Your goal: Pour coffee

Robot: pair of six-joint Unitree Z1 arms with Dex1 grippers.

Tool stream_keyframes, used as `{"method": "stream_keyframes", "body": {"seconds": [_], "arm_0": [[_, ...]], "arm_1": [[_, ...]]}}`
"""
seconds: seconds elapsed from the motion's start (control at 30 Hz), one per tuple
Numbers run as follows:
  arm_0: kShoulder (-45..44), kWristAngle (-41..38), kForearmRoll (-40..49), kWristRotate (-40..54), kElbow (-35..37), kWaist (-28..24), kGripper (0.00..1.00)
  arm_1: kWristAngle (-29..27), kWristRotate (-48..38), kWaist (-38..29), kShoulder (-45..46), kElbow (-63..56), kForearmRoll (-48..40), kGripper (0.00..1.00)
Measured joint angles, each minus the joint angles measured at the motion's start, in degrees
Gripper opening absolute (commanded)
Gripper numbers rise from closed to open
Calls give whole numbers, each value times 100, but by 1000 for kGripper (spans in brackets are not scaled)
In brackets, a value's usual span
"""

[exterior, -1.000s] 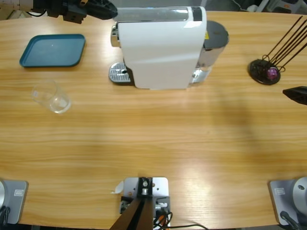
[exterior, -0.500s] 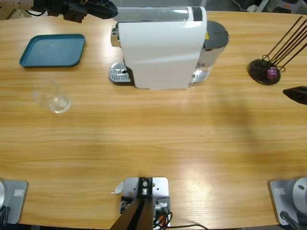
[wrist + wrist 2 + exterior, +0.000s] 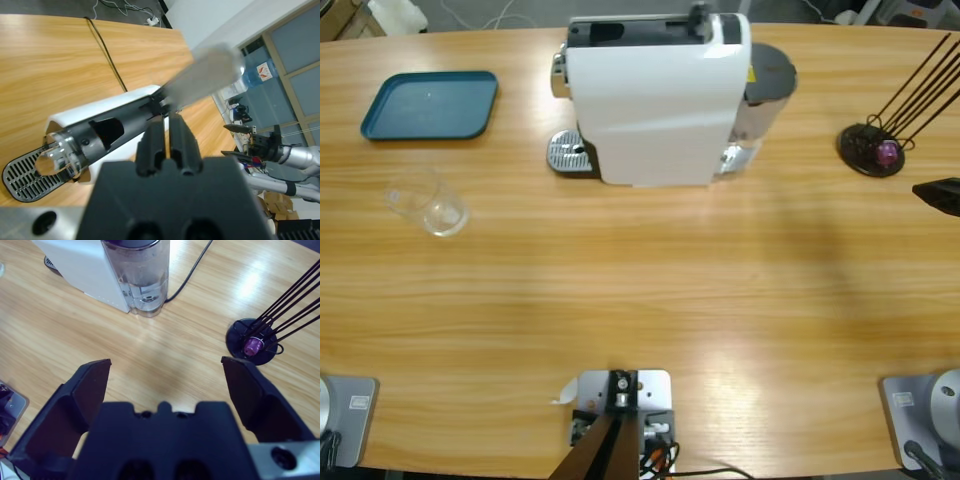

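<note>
The white coffee machine (image 3: 655,100) stands at the far middle of the table (image 3: 640,290), its lever (image 3: 202,75) raised and the black capsule slot on top exposed. A metal drip tray (image 3: 568,155) juts out on its left, and a water tank (image 3: 135,275) sits at its right end. A clear glass (image 3: 428,202) stands well left of the machine, nearer the table's front than the blue tray (image 3: 430,104).

The left gripper (image 3: 169,145) has its jaws pressed together (nothing can be seen between them) and sits just below the lever's lower end, above the machine's top. The right gripper (image 3: 167,385) has its jaws spread wide and holds nothing; it hovers over bare wood at the table's right edge, near the black capsule stand (image 3: 870,150) with one purple capsule (image 3: 888,152) at its base.
</note>
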State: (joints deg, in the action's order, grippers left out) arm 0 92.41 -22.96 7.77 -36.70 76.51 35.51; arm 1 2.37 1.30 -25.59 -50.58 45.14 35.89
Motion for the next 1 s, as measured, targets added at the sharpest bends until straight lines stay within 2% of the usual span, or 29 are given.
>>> {"method": "stream_keyframes", "body": {"seconds": [0.03,0.07,0.2,0.23,0.3,0.4,0.53,0.7,0.77,0.9,1.0], "arm_0": [[-2,-36,-34,10,15,29,970],[-2,-75,-95,72,40,65,995],[-4,-171,-368,1195,88,312,996],[-12,-176,-406,1536,88,341,996],[-64,-176,-442,2299,76,387,991],[-333,127,-416,3341,-199,538,991],[-911,610,330,4544,-857,777,991],[-1671,888,858,4836,-1818,898,991],[-1918,916,930,4763,-2049,950,991],[-2143,954,1039,4592,-2130,1011,991],[-2150,968,1143,4573,-2114,1030,991]], "arm_1": [[-12,0,0,-1,0,-4,987],[-59,0,0,-3,0,-7,987],[-682,-108,0,-9,-4,-55,965],[-859,-137,-1,-7,-24,-102,912],[-1116,-196,-1,30,-103,-257,874],[-1293,-362,-1,103,-237,-520,764],[-1521,-1041,9,-82,-575,-1055,761],[-1887,-1870,72,-991,-1259,-2094,757],[-1975,-2052,154,-1411,-1472,-2529,713],[-2050,-2156,517,-2144,-1705,-3399,646],[-2040,-2158,850,-2680,-2012,-4229,636]]}}
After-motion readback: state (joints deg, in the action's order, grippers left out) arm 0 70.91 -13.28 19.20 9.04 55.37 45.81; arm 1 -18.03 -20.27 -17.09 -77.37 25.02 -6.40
